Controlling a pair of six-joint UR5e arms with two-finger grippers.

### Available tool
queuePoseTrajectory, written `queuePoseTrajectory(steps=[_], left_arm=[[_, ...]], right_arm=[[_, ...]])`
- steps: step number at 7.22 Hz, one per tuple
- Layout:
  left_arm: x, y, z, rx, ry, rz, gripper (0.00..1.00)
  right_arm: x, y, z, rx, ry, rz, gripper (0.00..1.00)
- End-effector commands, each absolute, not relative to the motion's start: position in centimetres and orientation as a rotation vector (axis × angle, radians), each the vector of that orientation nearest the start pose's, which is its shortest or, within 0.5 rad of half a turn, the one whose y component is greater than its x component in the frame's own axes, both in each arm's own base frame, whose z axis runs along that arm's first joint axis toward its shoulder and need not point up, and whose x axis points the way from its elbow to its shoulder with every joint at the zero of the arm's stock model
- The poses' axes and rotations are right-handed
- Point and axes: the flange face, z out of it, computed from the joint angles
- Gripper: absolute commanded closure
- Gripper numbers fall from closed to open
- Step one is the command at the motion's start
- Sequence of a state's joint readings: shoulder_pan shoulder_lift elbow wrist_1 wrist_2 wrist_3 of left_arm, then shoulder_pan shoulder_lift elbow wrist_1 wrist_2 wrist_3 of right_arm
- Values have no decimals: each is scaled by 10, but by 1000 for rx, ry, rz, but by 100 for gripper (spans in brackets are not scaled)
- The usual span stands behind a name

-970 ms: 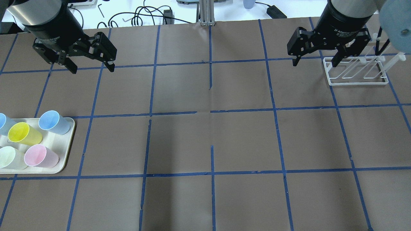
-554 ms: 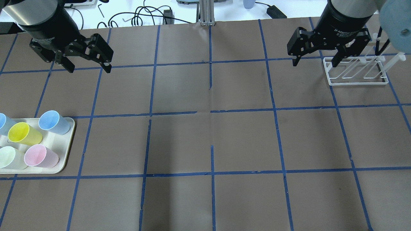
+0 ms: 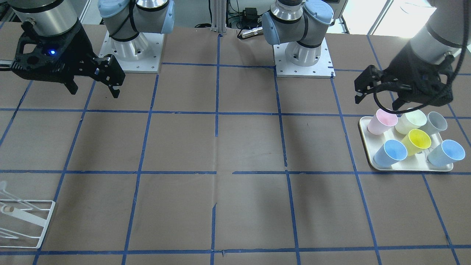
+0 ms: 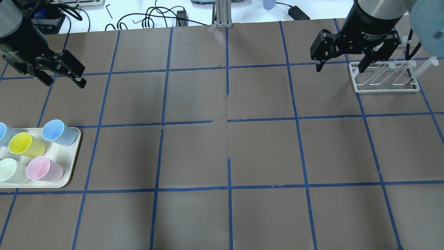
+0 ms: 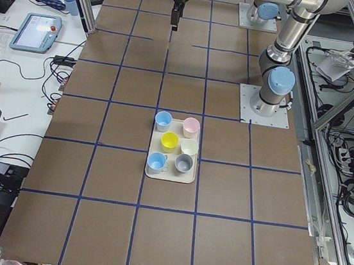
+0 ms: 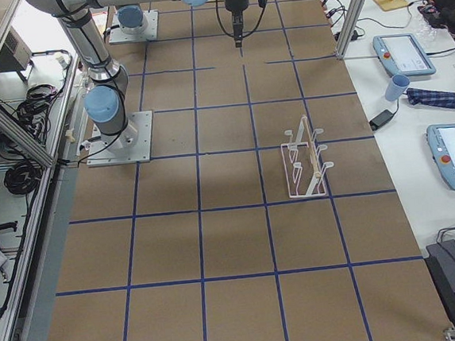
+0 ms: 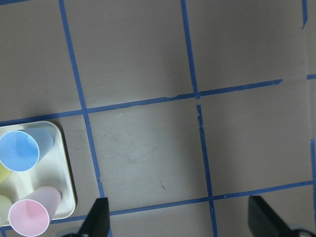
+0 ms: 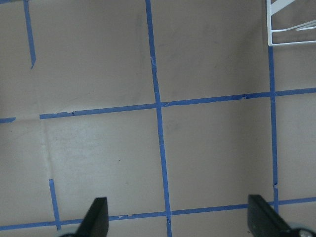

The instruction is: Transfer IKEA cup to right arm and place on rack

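The yellow IKEA cup (image 4: 26, 145) stands upright among other pastel cups on a cream tray (image 4: 73, 163) at the table's left edge; it also shows in the front view (image 3: 417, 141). My left gripper (image 4: 64, 83) is open and empty, raised above the table behind the tray; in the front view (image 3: 376, 103) it hangs just beyond the pink cup. My right gripper (image 4: 339, 69) is open and empty, hovering just left of the white wire rack (image 4: 385, 78). The rack holds nothing.
On the tray around the yellow cup stand two blue cups (image 4: 57, 132), a pink cup (image 4: 43, 169), a pale cream cup (image 4: 8, 170) and a grey cup (image 3: 436, 123). Brown paper with blue tape lines covers the table. Cables and tools lie beyond the far edge.
My left gripper has moved left and a little toward the tray, still open. The right gripper, cups and rack have not moved.
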State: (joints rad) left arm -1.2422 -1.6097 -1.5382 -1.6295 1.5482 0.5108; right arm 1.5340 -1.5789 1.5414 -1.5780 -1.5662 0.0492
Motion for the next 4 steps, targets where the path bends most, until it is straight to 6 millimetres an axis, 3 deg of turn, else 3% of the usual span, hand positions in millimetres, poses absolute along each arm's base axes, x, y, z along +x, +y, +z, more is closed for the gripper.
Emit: queuePoseTrajectory(steps=[1, 4], left_arm=[[133, -530, 436, 431, 3188, 116, 0], [281, -532, 369, 757, 3109, 43, 0]], right_arm=[[115, -497, 508, 137, 3133, -72, 0], [115, -497, 508, 137, 3133, -72, 0]])
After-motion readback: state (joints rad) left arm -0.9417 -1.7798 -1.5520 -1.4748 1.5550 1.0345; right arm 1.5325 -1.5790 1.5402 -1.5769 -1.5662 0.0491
